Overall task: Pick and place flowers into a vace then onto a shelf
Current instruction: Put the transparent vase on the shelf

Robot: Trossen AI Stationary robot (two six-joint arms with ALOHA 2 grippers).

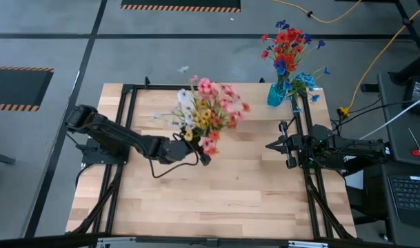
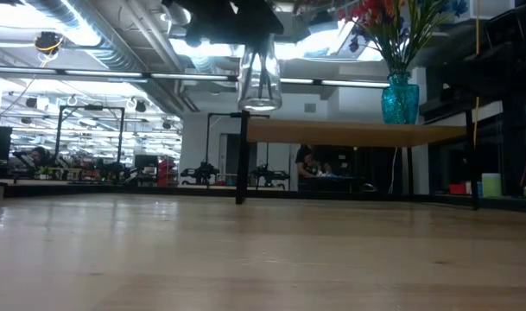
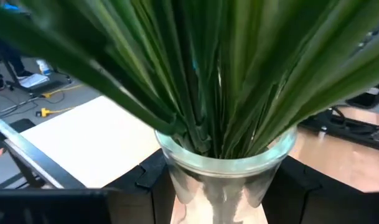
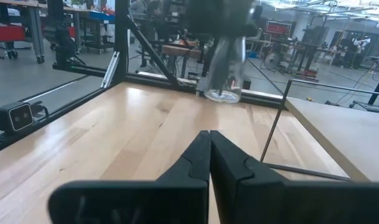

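My left gripper [image 1: 198, 150] is shut on a clear glass vase [image 2: 259, 79] that holds flowers [image 1: 208, 114] with pink, yellow and white blooms and long green stems [image 3: 226, 74]. The vase hangs above the tabletop, in front of the shelf [image 2: 349, 132]. A blue vase [image 2: 401, 99] with red and blue flowers [image 1: 287, 47] stands by its base on the shelf's right part. My right gripper [image 1: 270, 146] waits shut at the table's right side, level, holding nothing. My left gripper pinches the clear vase's neck [image 3: 220, 186] just below its rim, one finger [image 3: 153, 183] on each side. The fingers come level from the table's left side. The vase is upright and lifted clear; its base [image 2: 259, 105] hangs well above the tabletop.
Black frame rails [image 1: 120, 172] run along the table's left and right sides. The shelf's thin black posts [image 2: 242, 155] stand on the far part of the table. The shelf's top [image 4: 345, 134] to the left of the blue vase is bare. Cables [image 1: 375, 103] lie beyond the right edge.
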